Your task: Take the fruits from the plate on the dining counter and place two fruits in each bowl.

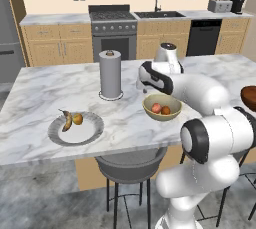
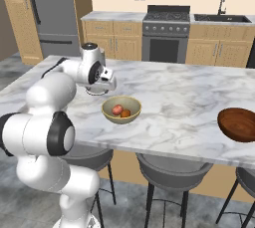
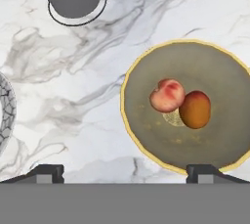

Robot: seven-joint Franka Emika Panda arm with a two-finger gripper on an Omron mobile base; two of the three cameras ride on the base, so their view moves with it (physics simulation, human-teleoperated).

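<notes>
On the left of the dining counter (image 1: pixel 40 93) the plate (image 1: pixel 87 134) holds the banana (image 1: pixel 66 121) and a yellow-orange round fruit (image 1: pixel 77 119) touching it, and behind it stands a grey paper-towel roll (image 1: pixel 110 74). My gripper (image 3: pixel 125 173) hangs released, fingers (image 3: pixel 46 173) spread wide and holding nothing, above the marble beside the tan-yellow bowl (image 1: pixel 150 110), where the red fruit (image 3: pixel 167 95) and orange fruit (image 3: pixel 195 109) lie touching. Far right sits the dark reddish-brown bowl (image 2: pixel 238 123).

A home kitchen: stove (image 1: pixel 113 28), sink (image 1: pixel 159 14), wooden cabinets (image 1: pixel 52 45) (marble island)
</notes>
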